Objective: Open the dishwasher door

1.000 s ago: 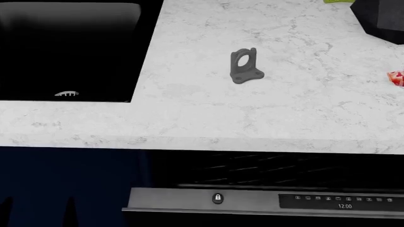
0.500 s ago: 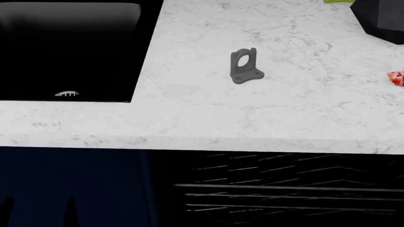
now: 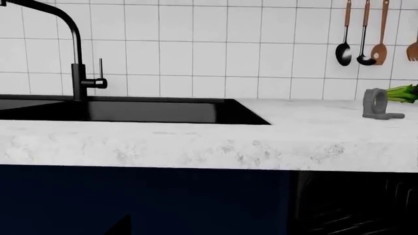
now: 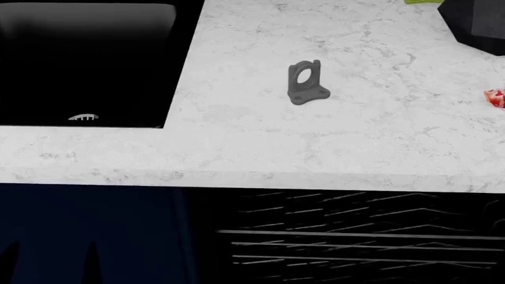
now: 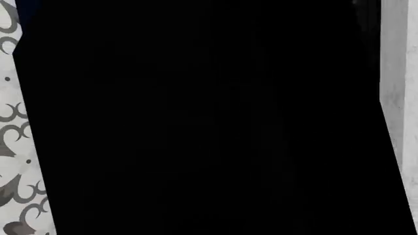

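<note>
Dropped out of the head view since a second ago, the dishwasher door (image 5: pixel 196 117) exposes wire racks (image 4: pixel 355 236) beneath the table (image 4: pixel 332 148), suggesting opening is nearly complete; a gripper's dark fingertips are visible at the bottom left.

A home kitchen — the white marble-patterned table (image 4: pixel 261 142) carries a sunken black sink (image 3: pixel 150 110) with a tall black tap (image 3: pixel 77 58) behind it. The wall (image 3: pixel 196 49) is tiled in white squares, and ladles and spoons (image 3: pixel 362 34) hang from it on the far side. Navy-blue cabinet fronts (image 3: pixel 130 200) run under the table, and beside them wire dishwasher racks (image 4: pixel 355 236) show in a dark opening — greens (image 3: pixel 402 93) lie near the wall.
</note>
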### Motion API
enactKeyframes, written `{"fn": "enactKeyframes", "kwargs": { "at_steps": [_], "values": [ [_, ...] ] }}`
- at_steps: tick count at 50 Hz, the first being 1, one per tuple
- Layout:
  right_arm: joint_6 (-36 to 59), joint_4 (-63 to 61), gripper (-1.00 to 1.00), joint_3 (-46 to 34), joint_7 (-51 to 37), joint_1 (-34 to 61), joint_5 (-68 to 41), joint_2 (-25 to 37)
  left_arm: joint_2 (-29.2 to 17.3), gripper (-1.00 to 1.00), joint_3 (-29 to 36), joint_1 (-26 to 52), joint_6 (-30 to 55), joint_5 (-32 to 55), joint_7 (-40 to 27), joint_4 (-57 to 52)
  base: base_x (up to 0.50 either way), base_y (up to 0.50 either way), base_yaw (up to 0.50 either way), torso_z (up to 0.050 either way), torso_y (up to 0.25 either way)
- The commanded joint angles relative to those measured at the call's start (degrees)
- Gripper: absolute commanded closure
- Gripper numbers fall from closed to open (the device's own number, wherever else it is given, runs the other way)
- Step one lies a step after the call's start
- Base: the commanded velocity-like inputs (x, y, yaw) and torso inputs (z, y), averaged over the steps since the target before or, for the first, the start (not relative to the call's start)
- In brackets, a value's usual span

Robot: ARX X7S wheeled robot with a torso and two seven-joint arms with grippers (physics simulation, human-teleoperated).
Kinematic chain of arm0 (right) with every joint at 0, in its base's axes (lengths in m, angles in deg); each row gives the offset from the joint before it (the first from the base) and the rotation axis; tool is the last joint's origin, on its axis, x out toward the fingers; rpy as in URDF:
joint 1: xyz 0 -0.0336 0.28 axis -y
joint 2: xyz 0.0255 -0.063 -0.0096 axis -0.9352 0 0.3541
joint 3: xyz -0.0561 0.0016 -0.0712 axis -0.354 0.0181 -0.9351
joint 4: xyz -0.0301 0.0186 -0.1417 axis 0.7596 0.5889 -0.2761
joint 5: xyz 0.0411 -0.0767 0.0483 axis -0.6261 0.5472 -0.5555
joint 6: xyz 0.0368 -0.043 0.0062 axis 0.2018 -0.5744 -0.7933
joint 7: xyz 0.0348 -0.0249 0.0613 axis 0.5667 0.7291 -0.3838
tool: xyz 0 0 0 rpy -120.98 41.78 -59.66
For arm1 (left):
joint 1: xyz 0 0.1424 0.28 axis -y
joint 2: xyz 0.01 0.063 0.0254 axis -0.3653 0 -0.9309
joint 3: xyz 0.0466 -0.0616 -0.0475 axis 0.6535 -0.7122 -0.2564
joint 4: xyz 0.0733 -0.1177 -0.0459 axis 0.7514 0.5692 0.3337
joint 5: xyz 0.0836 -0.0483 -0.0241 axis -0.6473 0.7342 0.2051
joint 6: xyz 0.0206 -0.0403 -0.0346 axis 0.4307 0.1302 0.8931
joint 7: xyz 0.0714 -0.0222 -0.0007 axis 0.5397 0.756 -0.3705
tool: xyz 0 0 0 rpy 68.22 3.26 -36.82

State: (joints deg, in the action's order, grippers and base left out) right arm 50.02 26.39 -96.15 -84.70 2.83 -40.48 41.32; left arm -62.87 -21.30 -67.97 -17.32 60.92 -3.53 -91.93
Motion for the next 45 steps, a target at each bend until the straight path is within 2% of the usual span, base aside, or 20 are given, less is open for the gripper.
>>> {"fn": "enactKeyframes", "kwargs": {
  "at_steps": [1,25,45],
  "values": [
    [0.93,-0.88,1.0,-1.6,-0.23,-6.06,-4.42,0.81,-0.28,-1.0,0.08,0.02,0.11,0.16,-0.24,-0.58,0.0,0.0,0.0,0.0,0.0],
    [-0.53,1.76,1.0,-0.76,-7.6,-14.4,-8.02,2.52,-0.96,-1.0,0.32,-0.06,0.56,0.23,-0.83,-1.8,0.0,0.0,0.0,0.0,0.0],
    [-5.77,7.75,1.0,-6.16,-12.1,-21.2,-10.57,2.57,-0.8,-1.0,0.95,0.34,-0.09,0.0,-0.93,-1.3,0.0,0.0,0.0,0.0,0.0]
  ]
}}
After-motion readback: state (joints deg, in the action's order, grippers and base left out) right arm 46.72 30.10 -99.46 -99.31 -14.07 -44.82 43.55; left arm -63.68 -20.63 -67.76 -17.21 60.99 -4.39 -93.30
